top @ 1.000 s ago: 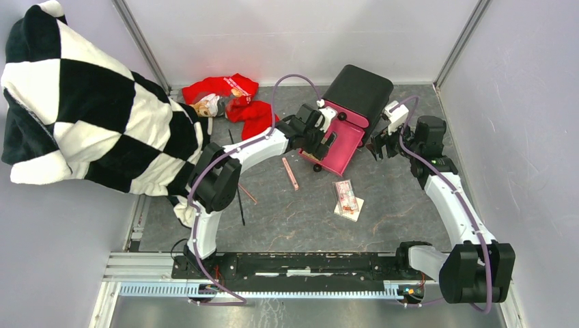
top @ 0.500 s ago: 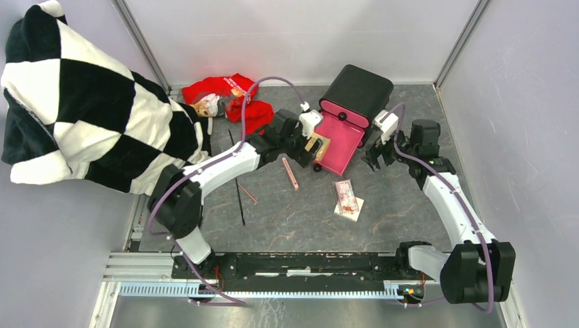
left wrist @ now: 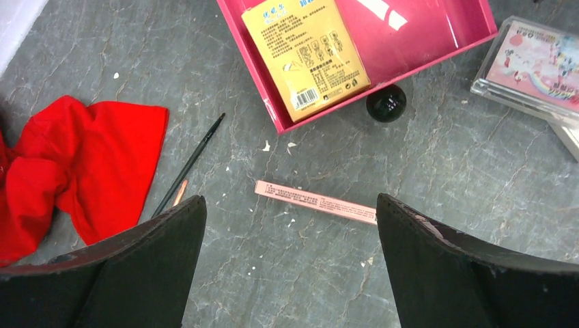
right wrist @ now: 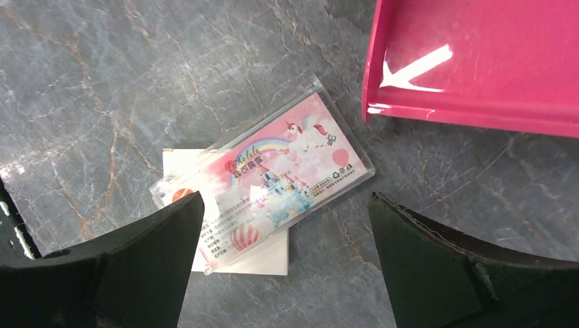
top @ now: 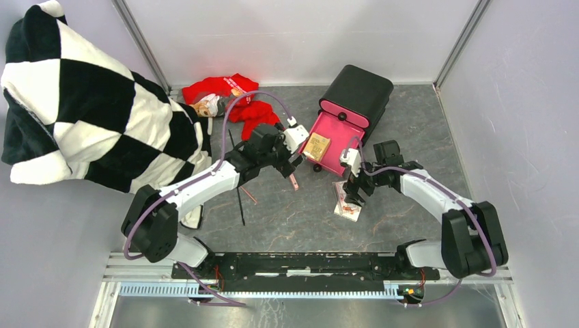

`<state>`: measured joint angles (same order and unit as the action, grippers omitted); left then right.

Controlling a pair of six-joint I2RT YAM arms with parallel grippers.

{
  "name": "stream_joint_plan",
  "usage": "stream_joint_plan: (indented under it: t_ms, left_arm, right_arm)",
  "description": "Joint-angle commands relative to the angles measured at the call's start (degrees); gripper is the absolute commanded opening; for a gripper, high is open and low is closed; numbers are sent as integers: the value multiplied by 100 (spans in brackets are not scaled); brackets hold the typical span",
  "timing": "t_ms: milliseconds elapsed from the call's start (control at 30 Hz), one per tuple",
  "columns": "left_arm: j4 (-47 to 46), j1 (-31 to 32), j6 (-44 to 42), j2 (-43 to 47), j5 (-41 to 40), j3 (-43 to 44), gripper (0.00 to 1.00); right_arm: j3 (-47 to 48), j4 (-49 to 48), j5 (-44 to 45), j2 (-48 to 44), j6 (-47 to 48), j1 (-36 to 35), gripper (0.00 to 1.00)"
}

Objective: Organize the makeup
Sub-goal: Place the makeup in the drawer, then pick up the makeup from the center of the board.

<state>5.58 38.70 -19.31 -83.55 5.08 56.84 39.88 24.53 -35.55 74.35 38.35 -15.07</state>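
Blanket (top: 82, 102), black-and-white checkered, fills the upper left of the top view, draped over the counter's (top: 287, 225) left edge. A black box (top: 358, 89) stands at upper centre-right. Its pink drawer (top: 340, 140) is pulled out toward the middle of the frame. A red cloth (top: 235, 99) lies crumpled to the left of the box, near the back wall.

The left tool (top: 287, 164) hangs at frame centre, just left of the drawer. In its wrist view its jaws stand wide apart, empty, over the stick (left wrist: 315, 202). The right tool (top: 353, 190) hangs just below the drawer's lower corner, jaws equally wide and holding nothing, above the packet (right wrist: 273, 184).

A yellow pack (left wrist: 305, 58) lies flat inside the drawer against its left wall. The packet, clear with a pink unicorn print, lies on the counter close to the drawer's corner and partly covers a white card (right wrist: 270, 258). The pink stick lies flat on the counter below the drawer. A black pencil (left wrist: 188, 166) and a brown pencil (left wrist: 179, 193) lie at centre-left, between the stick and the red cloth. A small black knob (left wrist: 386, 103) sits on the drawer's lower edge
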Motion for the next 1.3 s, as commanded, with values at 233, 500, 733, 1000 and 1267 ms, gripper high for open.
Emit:
stream_joint_plan:
  t_ms: [233, 500, 733, 1000, 1267]
  left_arm:
    - [-338, -46, -387, 224, 68, -181, 100]
    - [-392, -55, -412, 180, 10, -216, 100]
    - [-429, -64, -459, 200, -24, -267, 100]
    - [-461, -82, -510, 232, -42, -287, 100]
    - [-470, -90, -543, 256, -69, -295, 100]
  right_arm:
    - [-150, -575, 315, 709, -1097, -18, 98]
    - [-93, -649, -80, 1222, -1307, -21, 89]
    - [50, -699, -468, 1341, -1391, -17, 59]
    - [107, -604, -871, 1338, -1376, -18, 34]
    - [122, -504, -898, 1199, -1181, -51, 31]
